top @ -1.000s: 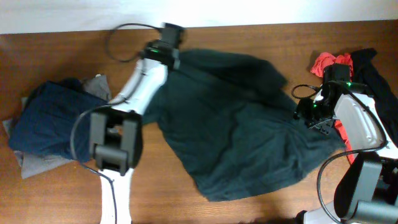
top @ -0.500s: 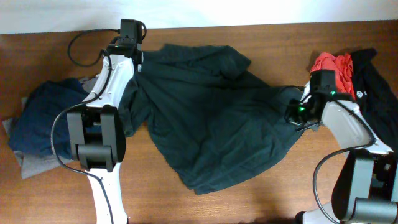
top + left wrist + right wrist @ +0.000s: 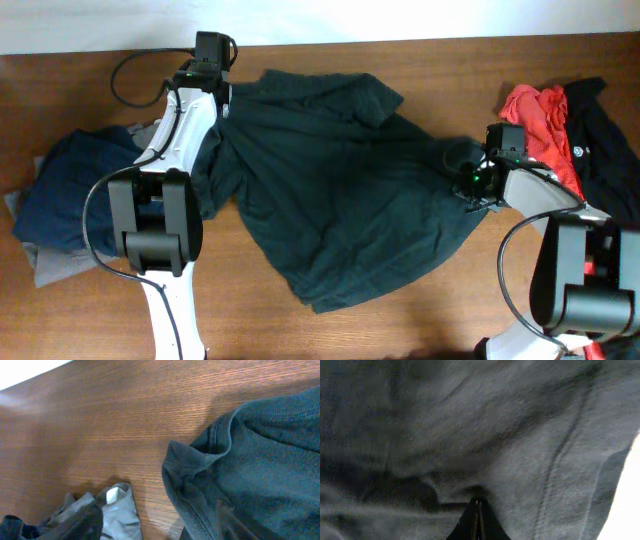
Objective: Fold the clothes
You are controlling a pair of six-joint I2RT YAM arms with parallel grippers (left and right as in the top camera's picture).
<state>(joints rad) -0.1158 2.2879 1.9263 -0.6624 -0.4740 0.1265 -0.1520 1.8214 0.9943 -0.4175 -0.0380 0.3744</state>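
The large dark green shirt point(image 3: 340, 190) lies spread and rumpled across the middle of the table. My left gripper point(image 3: 224, 100) is over its upper left corner. In the left wrist view that corner point(image 3: 260, 470) rests loose on the wood, and my own open fingers show blurred at the bottom edge. My right gripper point(image 3: 468, 188) is at the shirt's right edge. In the right wrist view its fingers point(image 3: 477, 507) are pressed together on a small fold of the green fabric point(image 3: 520, 435).
A navy blue piece point(image 3: 70, 190) is heaped at the left on grey shorts point(image 3: 117, 515). At the far right lie a red shirt point(image 3: 540, 115) and a black garment point(image 3: 605, 130). Bare wooden table point(image 3: 450, 70) shows behind and in front of the shirt.
My left arm swung left, dragging the shirt's upper corner with it, then stayed. My right gripper moved in to the shirt's right edge and closed on the fabric.
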